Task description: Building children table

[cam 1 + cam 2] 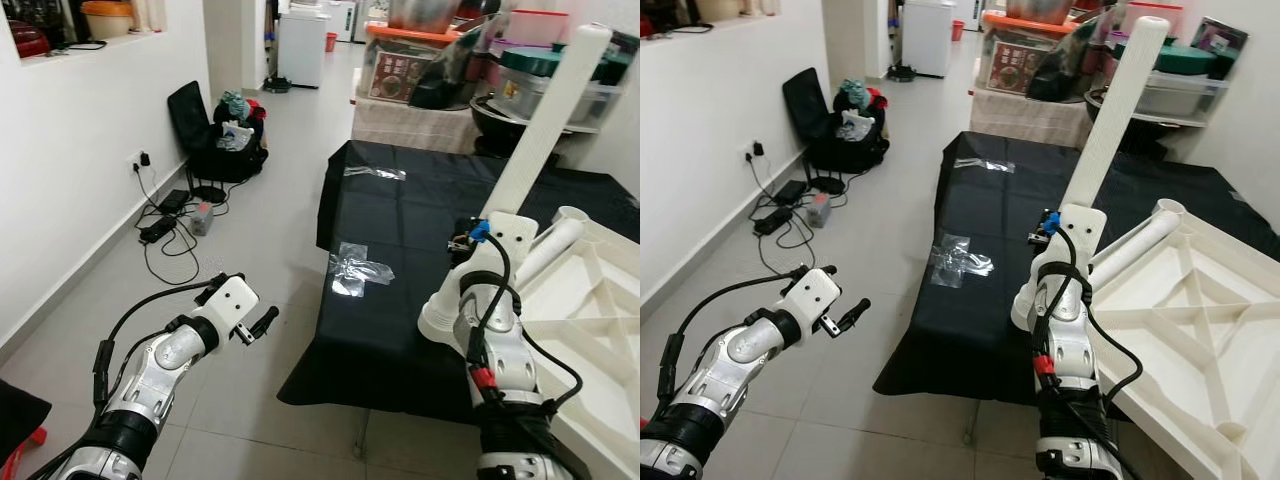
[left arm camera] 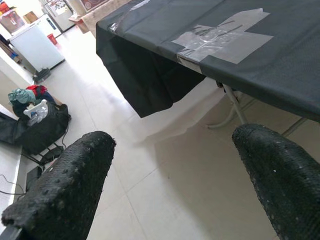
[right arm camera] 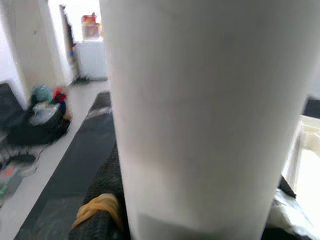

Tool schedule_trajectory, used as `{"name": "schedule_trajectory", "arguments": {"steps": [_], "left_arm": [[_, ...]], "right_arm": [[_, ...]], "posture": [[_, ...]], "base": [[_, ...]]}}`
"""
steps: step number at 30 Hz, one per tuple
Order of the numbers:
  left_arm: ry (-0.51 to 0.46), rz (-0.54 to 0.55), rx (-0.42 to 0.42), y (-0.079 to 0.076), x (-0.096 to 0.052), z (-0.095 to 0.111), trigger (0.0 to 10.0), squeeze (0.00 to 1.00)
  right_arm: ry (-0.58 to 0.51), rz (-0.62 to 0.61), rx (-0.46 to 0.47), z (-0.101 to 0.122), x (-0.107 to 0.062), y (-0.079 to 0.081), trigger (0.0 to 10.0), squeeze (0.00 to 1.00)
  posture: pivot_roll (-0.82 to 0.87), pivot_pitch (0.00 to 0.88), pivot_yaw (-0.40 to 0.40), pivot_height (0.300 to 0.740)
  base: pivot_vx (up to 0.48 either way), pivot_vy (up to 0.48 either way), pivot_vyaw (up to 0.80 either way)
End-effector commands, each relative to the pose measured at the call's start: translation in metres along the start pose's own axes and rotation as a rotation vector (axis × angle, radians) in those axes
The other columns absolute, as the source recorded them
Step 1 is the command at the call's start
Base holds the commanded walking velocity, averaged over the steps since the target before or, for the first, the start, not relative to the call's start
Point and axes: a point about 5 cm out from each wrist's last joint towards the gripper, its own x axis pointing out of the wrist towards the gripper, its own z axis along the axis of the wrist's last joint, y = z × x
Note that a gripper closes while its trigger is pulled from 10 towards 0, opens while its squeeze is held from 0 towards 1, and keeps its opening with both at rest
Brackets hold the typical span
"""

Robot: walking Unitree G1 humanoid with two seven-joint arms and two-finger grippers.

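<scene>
The right gripper (image 1: 478,232) is clenched on a long white table leg (image 1: 545,125), near its lower end, and holds it tilted up and away over the black-covered work table (image 1: 420,230). In the right wrist view the leg (image 3: 205,115) sits between the black fingers (image 3: 102,200) and blocks most of the scene beyond.

The upturned white plastic tabletop (image 1: 1200,330) lies at the near right corner of the work table, ribs up. One leg (image 1: 1138,248) already lies at its far corner socket, slanted rather than upright, so it may not be fully seated.

The main risk, as I judge it, is leverage. The grip is low on a long leg, so the top can swing and pull the leg askew in the fingers, or strike the storage bins (image 1: 540,70) on the shelf behind. A tilted leg may also jam in its socket or push the light tabletop off the near edge.

The left gripper (image 1: 255,325) hangs released over the tiled floor (image 1: 250,260), fingers (image 2: 65,185) apart and holding nothing, so it steadies nothing.
</scene>
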Motion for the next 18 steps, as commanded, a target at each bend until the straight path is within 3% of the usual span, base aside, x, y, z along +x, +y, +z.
{"name": "schedule_trajectory", "arguments": {"steps": [1,2,3,4,8,9,10,11,12,14,15,18], "left_arm": [[0.011,0.001,0.001,-0.001,0.001,-0.001,10.0,0.00],[0.013,0.001,0.000,-0.002,0.001,-0.002,10.0,0.00],[0.014,0.001,0.000,-0.003,0.001,-0.002,10.0,0.00],[0.015,0.000,-0.001,-0.004,0.001,-0.003,10.0,0.00],[0.016,-0.002,-0.003,-0.005,0.001,-0.003,10.0,0.00],[0.017,-0.003,-0.004,-0.005,0.001,-0.003,10.0,0.00],[0.018,-0.004,-0.006,-0.005,0.000,-0.004,10.0,0.00],[0.018,-0.004,-0.006,-0.005,0.000,-0.004,10.0,0.00],[0.019,-0.006,-0.006,-0.005,0.000,-0.004,10.0,0.00],[0.019,-0.006,-0.006,-0.005,0.000,-0.004,10.0,0.00],[0.020,-0.007,-0.005,-0.005,0.000,-0.004,10.0,0.00],[0.020,-0.010,-0.001,-0.005,0.001,-0.004,10.0,0.00]], "right_arm": [[0.012,0.056,-0.041,0.001,0.007,-0.005,10.0,0.00],[-0.016,0.097,-0.040,0.012,0.011,-0.005,10.0,0.00],[-0.022,0.144,-0.050,0.018,0.013,-0.004,10.0,0.89],[-0.030,0.177,-0.046,0.025,0.015,-0.004,10.0,1.00],[-0.038,0.256,-0.015,0.034,0.016,-0.001,10.0,1.00],[-0.062,0.394,-0.015,0.042,0.011,0.009,10.0,1.00],[-0.084,0.511,-0.016,0.048,0.005,0.017,10.0,0.33],[-0.084,0.511,-0.016,0.048,0.005,0.017,10.0,0.33],[-0.092,0.619,-0.005,0.051,0.000,0.023,10.0,0.00],[-0.092,0.619,-0.005,0.051,0.000,0.023,10.0,0.00],[-0.094,0.695,-0.006,0.053,-0.004,0.026,10.0,0.00],[-0.067,0.718,-0.029,0.050,0.003,0.021,10.0,0.00]], "posture": [[0.08,0.000,-0.086,0.740],[0.08,0.000,-0.086,0.740],[0.08,0.000,-0.085,0.740],[0.08,0.000,-0.087,0.740],[0.08,0.000,-0.088,0.740],[0.08,0.000,-0.087,0.740],[0.08,0.000,-0.088,0.740],[0.08,0.000,-0.088,0.740],[0.08,0.000,-0.087,0.740],[0.08,0.000,-0.087,0.740],[0.08,0.000,-0.085,0.740],[0.08,0.000,-0.086,0.740]], "base": [[0.000,0.000,0.00],[0.000,0.000,0.00],[0.000,0.000,0.00],[0.000,0.000,0.00],[0.000,0.000,0.00],[0.000,0.000,0.00],[0.000,0.000,0.00],[0.000,0.000,0.00],[0.000,0.000,0.00],[0.000,0.000,0.00],[0.000,0.000,0.00],[0.000,0.000,0.00]]}}
